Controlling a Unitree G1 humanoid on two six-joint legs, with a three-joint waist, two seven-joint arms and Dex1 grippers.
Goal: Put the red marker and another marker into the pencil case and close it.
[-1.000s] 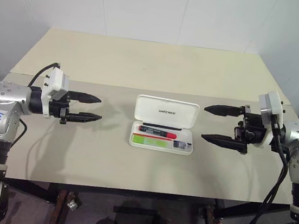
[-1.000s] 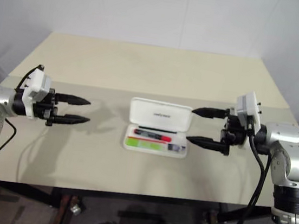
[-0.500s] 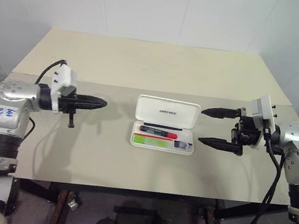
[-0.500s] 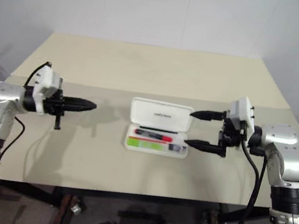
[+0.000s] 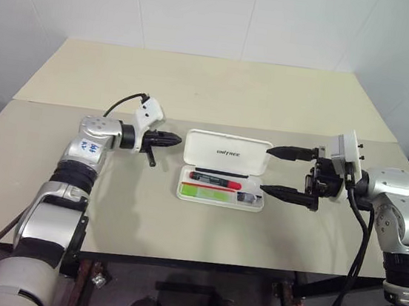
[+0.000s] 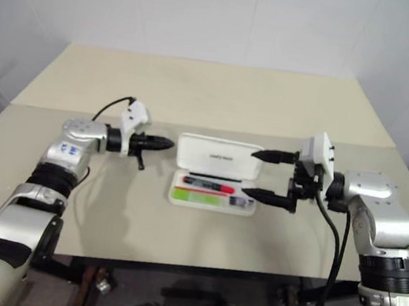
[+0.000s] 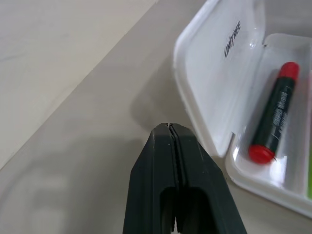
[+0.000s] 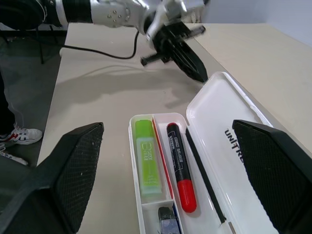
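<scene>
Left hand moved in to the open pencil case's lid at 9 o'clock, fingers now closed empty, right hand spread open at 3 o'clock, red marker and green highlighter inside, table centre.

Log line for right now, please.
markers: red marker, green highlighter in pencil case | lid: open | left gripper: shut, at lid | right gripper: open
</scene>
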